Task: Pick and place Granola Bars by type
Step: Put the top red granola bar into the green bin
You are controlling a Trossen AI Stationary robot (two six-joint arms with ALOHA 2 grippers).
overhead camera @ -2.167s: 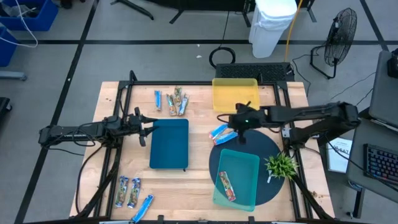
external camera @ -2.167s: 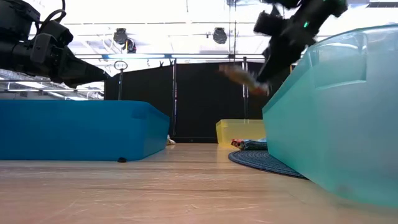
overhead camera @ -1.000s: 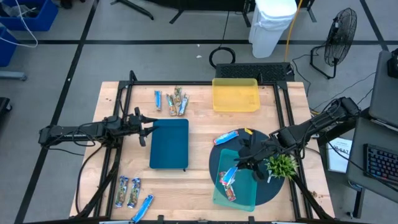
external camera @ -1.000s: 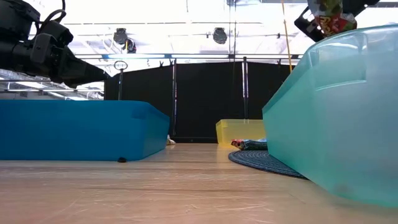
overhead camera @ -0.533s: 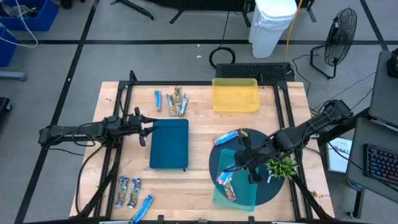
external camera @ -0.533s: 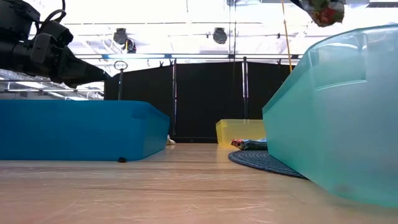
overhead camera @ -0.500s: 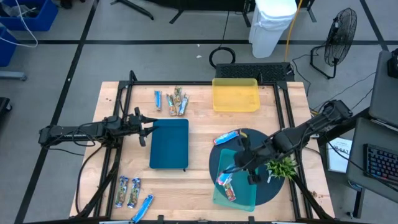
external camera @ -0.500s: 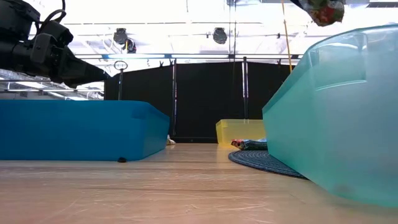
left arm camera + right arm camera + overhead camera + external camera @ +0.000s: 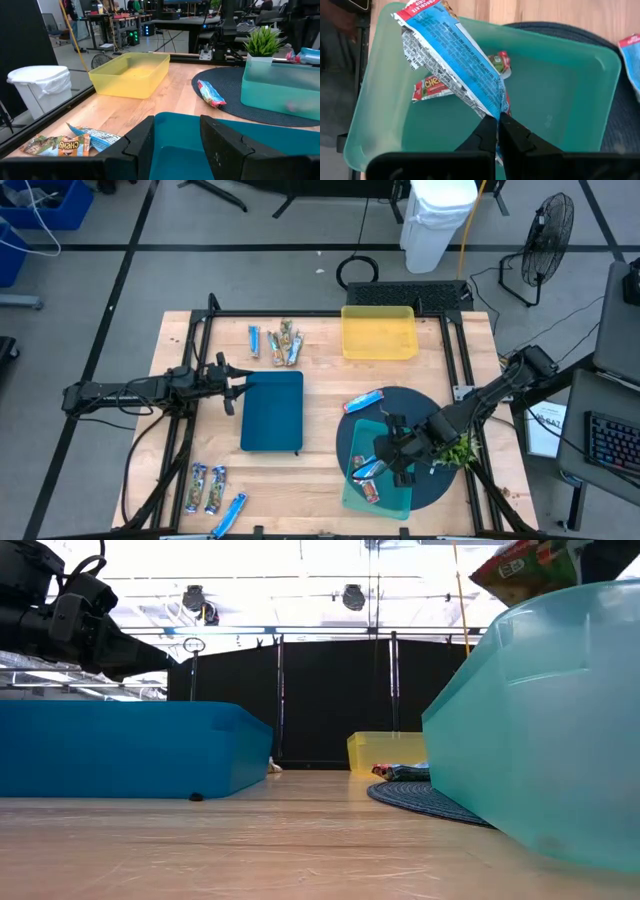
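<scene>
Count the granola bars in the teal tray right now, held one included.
2: one bar lies on the teal tray's floor, and a blue-backed bar hangs above it, pinched shut in the right gripper. Others may be hidden beneath.

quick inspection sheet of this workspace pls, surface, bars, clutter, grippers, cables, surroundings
surface: wooden table, bare wood between trays
job's things: one granola bar held over the teal tray, one bar lying inside; loose bars at the far edge, more at the near left corner
clutter: potted plant, yellow tray, blue tray
grippers: right gripper shut on the bar; left gripper open beside the blue tray
cables: black cables on the floor
surroundings: white bin, fan
</scene>
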